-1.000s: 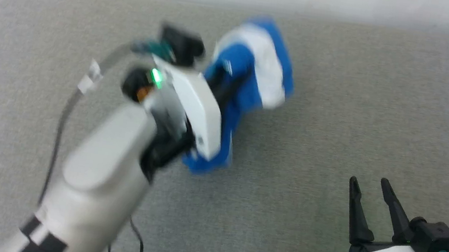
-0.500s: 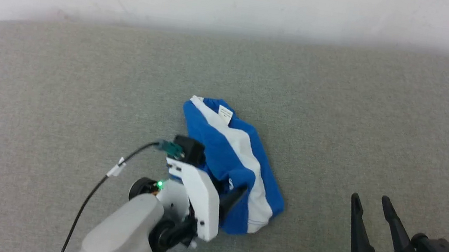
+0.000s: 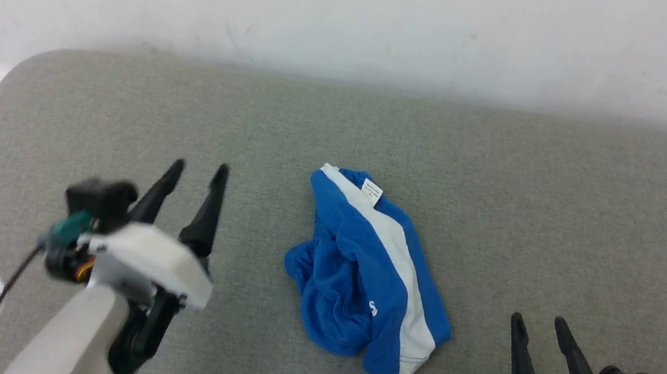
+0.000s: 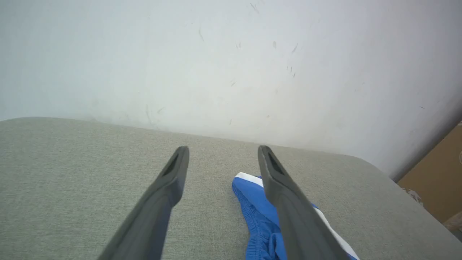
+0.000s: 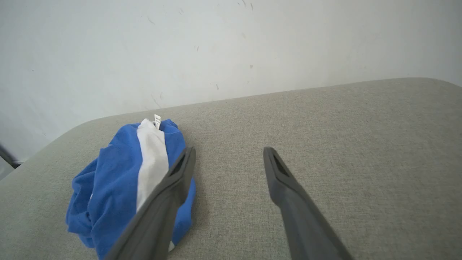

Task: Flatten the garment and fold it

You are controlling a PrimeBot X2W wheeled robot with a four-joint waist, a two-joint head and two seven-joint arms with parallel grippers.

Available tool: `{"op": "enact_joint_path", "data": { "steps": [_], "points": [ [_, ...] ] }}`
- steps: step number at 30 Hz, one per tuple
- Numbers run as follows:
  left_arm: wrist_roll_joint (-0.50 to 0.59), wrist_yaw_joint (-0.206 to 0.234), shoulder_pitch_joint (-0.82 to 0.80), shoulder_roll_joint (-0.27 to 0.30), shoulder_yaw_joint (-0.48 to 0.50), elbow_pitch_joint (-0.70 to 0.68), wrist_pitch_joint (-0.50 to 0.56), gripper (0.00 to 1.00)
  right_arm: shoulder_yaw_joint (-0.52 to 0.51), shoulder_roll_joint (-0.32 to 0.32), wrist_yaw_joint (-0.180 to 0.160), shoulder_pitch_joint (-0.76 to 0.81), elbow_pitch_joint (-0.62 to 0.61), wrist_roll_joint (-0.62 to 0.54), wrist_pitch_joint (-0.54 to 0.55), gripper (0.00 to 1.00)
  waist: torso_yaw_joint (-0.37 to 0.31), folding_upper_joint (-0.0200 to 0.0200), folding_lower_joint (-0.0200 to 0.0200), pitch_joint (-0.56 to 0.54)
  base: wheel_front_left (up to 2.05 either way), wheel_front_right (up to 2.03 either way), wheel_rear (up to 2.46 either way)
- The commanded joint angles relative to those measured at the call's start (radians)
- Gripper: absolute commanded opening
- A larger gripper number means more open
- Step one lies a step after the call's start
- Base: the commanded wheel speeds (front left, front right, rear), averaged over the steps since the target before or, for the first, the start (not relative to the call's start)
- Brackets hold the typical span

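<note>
The blue shorts lie crumpled in a heap at the middle of the grey padded table, white side stripe and small white tag facing up. They appear low right in the left wrist view as blue shorts and at left in the right wrist view as blue shorts. My left gripper is open, off to the left of the heap and apart from it. Near the lower right, my right gripper is open and holds nothing.
A white wall runs along the table's far edge. The table's rounded left corner drops off to the floor. A brown cardboard surface stands beyond the table's right end in the left wrist view.
My left gripper has let go of the shorts, opened and pulled back to the left. The shorts now lie loose on the table. The head camera has also shifted.
</note>
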Motion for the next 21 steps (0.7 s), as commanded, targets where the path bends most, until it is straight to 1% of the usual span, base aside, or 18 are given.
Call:
{"op": "enact_joint_path", "data": {
  "steps": [1, 3, 5, 6, 9, 12, 14, 17, 21],
  "points": [
    [0.019, 0.009, 0.030, 0.004, 0.004, -0.009, -0.036, 1.00, -0.001, 0.001, -0.001, 0.010, 0.008, 0.008, -0.004, 1.00, 0.009, -0.0001, 0.0001, -0.009, 0.00, 0.00, 0.00],
    [0.057, 0.022, 0.076, 0.015, 0.022, -0.022, -0.102, 1.00, 0.003, 0.001, -0.001, 0.012, 0.024, 0.009, 0.011, 1.00, 0.014, -0.0001, 0.0001, -0.013, 0.00, 0.00, 0.00],
    [0.079, 0.025, 0.122, 0.002, 0.059, -0.047, -0.126, 1.00, 0.006, 0.001, -0.001, 0.013, 0.034, 0.011, 0.034, 1.00, 0.017, -0.0001, 0.0001, -0.015, 0.00, 0.00, 0.00],
    [0.110, 0.023, 0.142, 0.003, 0.071, -0.061, -0.129, 1.00, 0.008, 0.001, -0.001, 0.013, 0.036, 0.012, 0.044, 1.00, 0.019, -0.0001, 0.0001, -0.015, 0.00, 0.00, 0.00],
    [0.208, 0.012, 0.200, -0.031, 0.137, -0.138, -0.130, 1.00, 0.008, 0.001, -0.001, 0.015, 0.036, 0.009, 0.086, 1.00, 0.023, -0.0001, 0.0001, -0.013, 0.00, 0.00, 0.00],
    [0.278, 0.004, 0.258, -0.073, 0.184, -0.168, -0.131, 1.00, 0.015, 0.001, -0.001, 0.014, 0.020, -0.009, 0.154, 1.00, 0.025, -0.0001, 0.0001, -0.013, 0.00, 0.00, 0.00],
    [0.309, -0.003, 0.282, -0.096, 0.213, -0.173, -0.131, 1.00, 0.027, 0.001, -0.001, 0.009, 0.000, -0.027, 0.217, 1.00, 0.023, -0.0001, 0.0001, -0.013, 0.00, 0.00, 0.00],
    [0.345, -0.012, 0.304, -0.128, 0.251, -0.176, -0.131, 1.00, 0.064, 0.001, -0.001, -0.006, -0.036, -0.052, 0.348, 1.00, 0.020, -0.0001, 0.0001, -0.011, 0.00, 0.00, 0.00],
    [0.383, -0.023, 0.322, -0.165, 0.291, -0.185, -0.131, 1.00, 0.161, 0.001, -0.001, -0.055, -0.081, -0.098, 0.537, 1.00, 0.014, -0.0001, 0.0001, 0.006, 0.00, 0.00, 0.00]
  ]
}}
